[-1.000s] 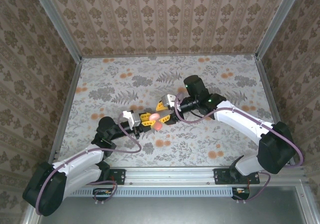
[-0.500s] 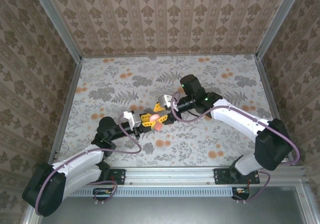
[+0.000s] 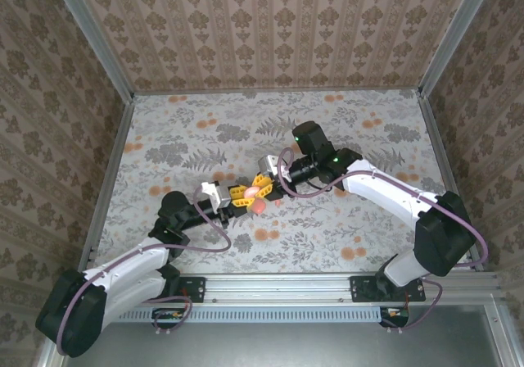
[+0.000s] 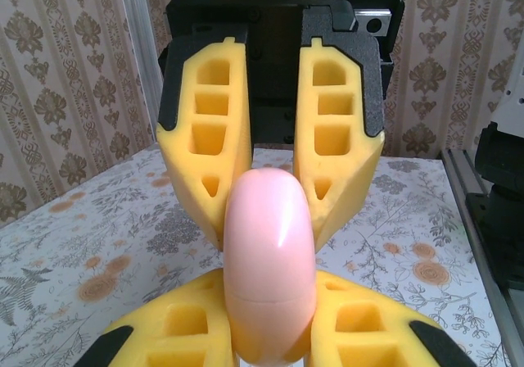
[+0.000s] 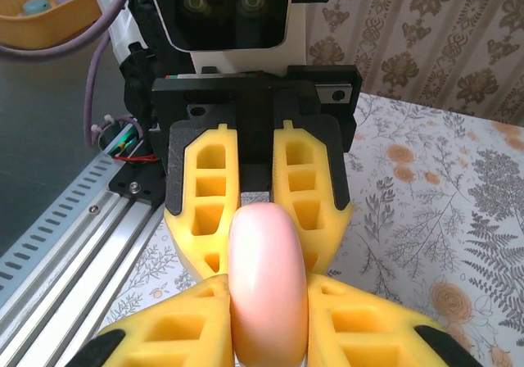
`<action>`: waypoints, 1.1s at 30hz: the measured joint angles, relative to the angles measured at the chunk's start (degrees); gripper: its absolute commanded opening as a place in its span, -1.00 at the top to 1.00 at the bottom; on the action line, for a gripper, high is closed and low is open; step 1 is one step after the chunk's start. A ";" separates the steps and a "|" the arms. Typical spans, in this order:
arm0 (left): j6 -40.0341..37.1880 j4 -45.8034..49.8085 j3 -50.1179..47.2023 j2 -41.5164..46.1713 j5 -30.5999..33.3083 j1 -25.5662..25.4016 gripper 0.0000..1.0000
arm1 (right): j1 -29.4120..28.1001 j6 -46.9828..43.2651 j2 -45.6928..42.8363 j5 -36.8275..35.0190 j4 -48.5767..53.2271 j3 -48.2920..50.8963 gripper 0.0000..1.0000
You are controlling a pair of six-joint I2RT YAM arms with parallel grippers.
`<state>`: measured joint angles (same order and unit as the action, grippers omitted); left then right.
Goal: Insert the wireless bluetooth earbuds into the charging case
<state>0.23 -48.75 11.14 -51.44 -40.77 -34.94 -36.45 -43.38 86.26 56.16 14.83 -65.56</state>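
Note:
The charging case (image 4: 270, 244) is a glossy pink rounded shell, shut, with a seam round it. It stands on edge above the flowered cloth, near the table's middle (image 3: 259, 206). My left gripper (image 4: 270, 334) is shut on its near end, yellow pads pressed to both flat sides. From the opposite side my right gripper (image 5: 266, 326) is shut on the same case (image 5: 266, 277), its pads touching both faces. The two grippers meet tip to tip, left (image 3: 248, 194) and right (image 3: 261, 189). The earbuds are out of view.
Flowered cloth (image 3: 344, 138) covers the table, with papered walls on three sides. An aluminium rail (image 3: 278, 289) runs along the near edge. An orange bin (image 5: 41, 6) holding small items sits beyond that rail, off the table.
My right gripper has slid left onto the case and closed its fingers on it. The left gripper has kept still, holding the case throughout.

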 measured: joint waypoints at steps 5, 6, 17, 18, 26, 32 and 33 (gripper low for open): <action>-0.24 0.39 0.00 0.09 0.28 -0.28 0.48 | 0.20 -0.44 0.00 -0.02 0.85 -0.11 0.59; -0.59 0.48 0.00 0.09 0.48 -0.33 0.34 | 0.42 -0.46 0.00 -0.02 1.11 -0.13 0.59; -4.15 6.82 0.15 0.13 8.74 -1.79 -0.82 | 12.17 -1.64 0.15 -1.64 12.50 -0.15 0.62; -4.35 7.26 0.15 0.00 9.90 -1.79 -0.82 | 13.35 -1.55 0.31 -2.40 13.75 -0.15 0.61; -4.50 12.28 1.11 -1.79 16.59 -1.79 -0.86 | 19.98 1.22 3.13 -8.15 21.18 -0.13 0.60; -4.35 13.97 2.08 -2.71 20.70 -1.84 -0.87 | 24.11 3.39 7.15 -12.50 25.79 -0.15 0.59; -4.33 14.25 2.32 -2.89 21.29 -1.84 -0.87 | 24.61 3.61 7.82 -13.20 26.45 -0.15 0.59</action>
<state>-4.10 -34.50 13.45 -54.33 -19.49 -36.77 -11.84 -39.77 94.08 42.96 41.28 -65.71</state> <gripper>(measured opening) 0.933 0.206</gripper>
